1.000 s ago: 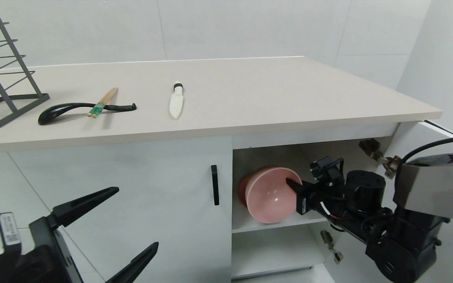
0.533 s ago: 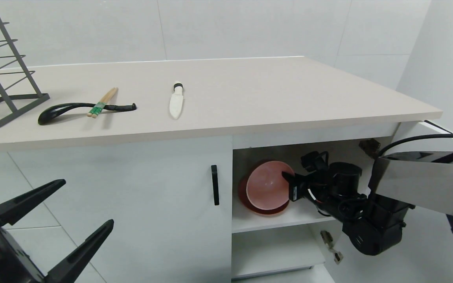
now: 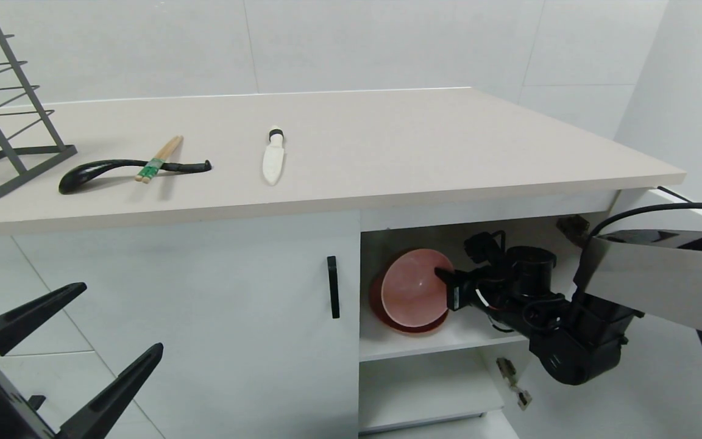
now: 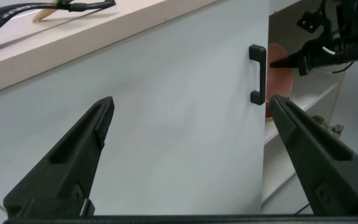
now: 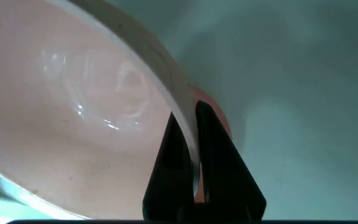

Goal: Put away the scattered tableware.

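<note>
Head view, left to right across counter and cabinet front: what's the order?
wire rack → black spoon → white knife → cabinet door handle → pink bowl

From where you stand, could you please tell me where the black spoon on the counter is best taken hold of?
Probably best to take the spoon by the free end of its thin handle, beyond the chopsticks lying across it, coming straight down from above. It lies flat on the counter, and its bowl end is wide and rounded.
</note>
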